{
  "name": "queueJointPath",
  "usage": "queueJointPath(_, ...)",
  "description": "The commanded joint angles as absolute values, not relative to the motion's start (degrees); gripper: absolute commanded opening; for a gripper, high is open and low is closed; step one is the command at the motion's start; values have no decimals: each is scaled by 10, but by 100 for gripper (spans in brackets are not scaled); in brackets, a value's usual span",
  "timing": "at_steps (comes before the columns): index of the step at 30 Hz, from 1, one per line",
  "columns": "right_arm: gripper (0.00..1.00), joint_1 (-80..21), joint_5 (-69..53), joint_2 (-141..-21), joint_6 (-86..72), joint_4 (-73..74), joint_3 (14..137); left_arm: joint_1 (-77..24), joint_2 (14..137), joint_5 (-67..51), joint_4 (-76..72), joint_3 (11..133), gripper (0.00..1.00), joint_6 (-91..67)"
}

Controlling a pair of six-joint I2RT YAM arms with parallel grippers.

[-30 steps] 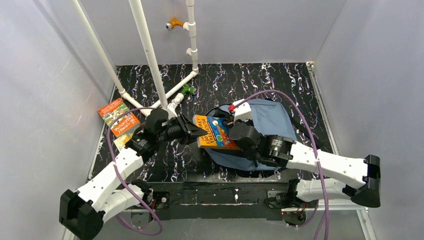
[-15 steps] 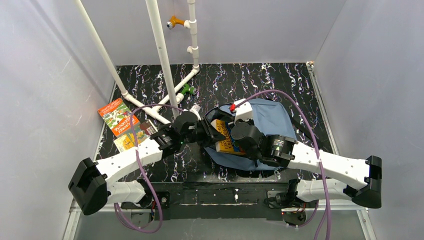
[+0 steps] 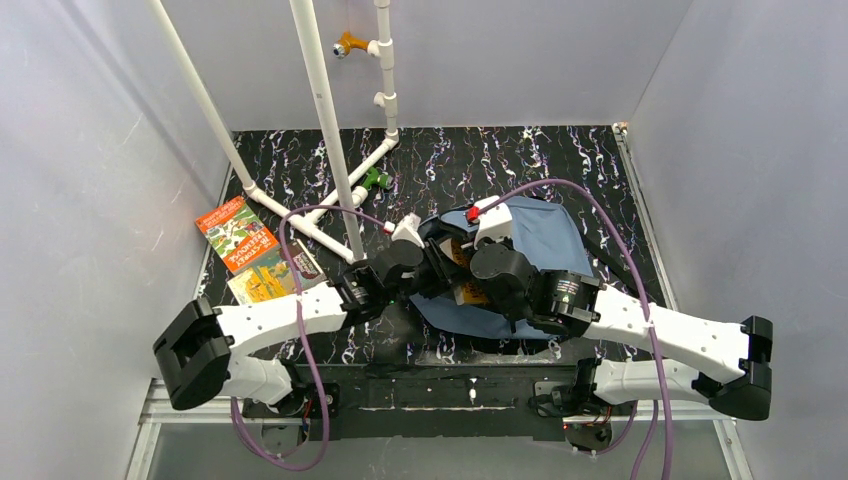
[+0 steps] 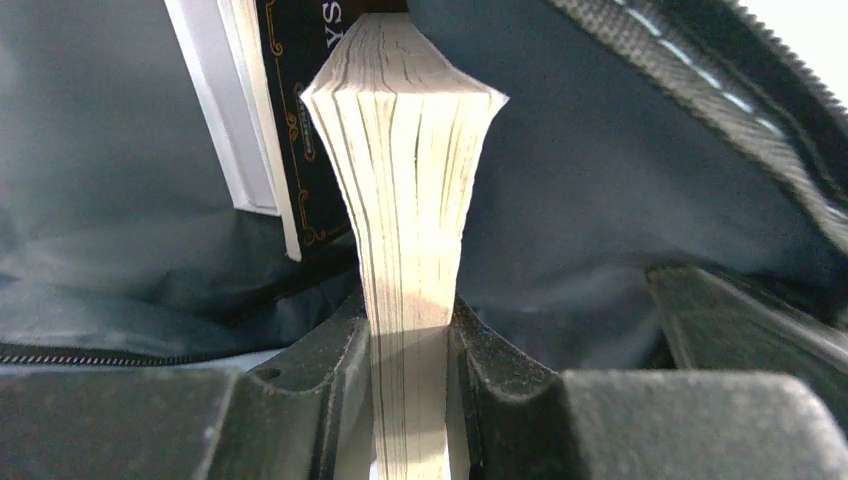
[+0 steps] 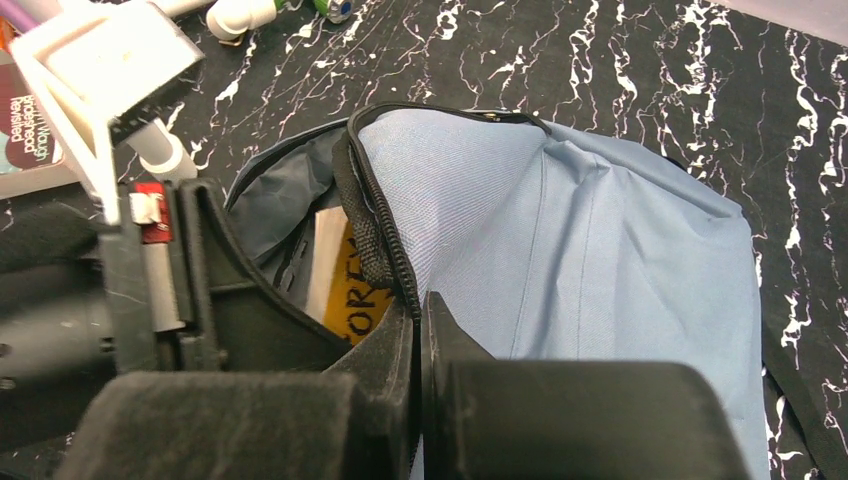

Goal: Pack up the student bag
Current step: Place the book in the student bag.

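Note:
The dusty-blue student bag (image 3: 548, 238) lies at the table's middle with its mouth to the left. My right gripper (image 5: 418, 312) is shut on the black zipper edge (image 5: 378, 225) and holds the mouth up. My left gripper (image 4: 410, 325) is shut on a thick book (image 4: 405, 170), page edges facing the camera, and reaches inside the bag (image 4: 610, 190). A dark book with a white edge (image 4: 290, 130) lies deeper inside. From above, the left gripper (image 3: 425, 274) sits in the opening beside the right gripper (image 3: 458, 266), with a yellow cover (image 3: 467, 293) showing between them.
Two colourful books (image 3: 237, 234) (image 3: 262, 284) and a dark one (image 3: 303, 262) lie at the table's left. A white pipe frame (image 3: 328, 120) stands behind the left arm, with a green piece (image 3: 376, 179) at its foot. Grey walls close in on all sides.
My left arm has swung right and carried the book from outside the bag into its mouth. The right gripper has kept its hold on the zipper edge.

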State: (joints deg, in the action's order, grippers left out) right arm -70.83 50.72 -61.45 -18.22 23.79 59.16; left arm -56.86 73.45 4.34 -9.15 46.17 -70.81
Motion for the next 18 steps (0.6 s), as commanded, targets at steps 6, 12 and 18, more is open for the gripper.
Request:
queueJointPath(6, 1, -710, 485, -562, -200, 215, 588, -600, 835, 163, -209, 500, 0, -718)
queueJointPath(12, 1, -709, 462, -536, -200, 227, 575, -605, 908, 188, -203, 530, 3, -734)
queueJointPath(18, 1, -709, 454, -528, -200, 235, 564, -608, 988, 173, -194, 564, 5, -755)
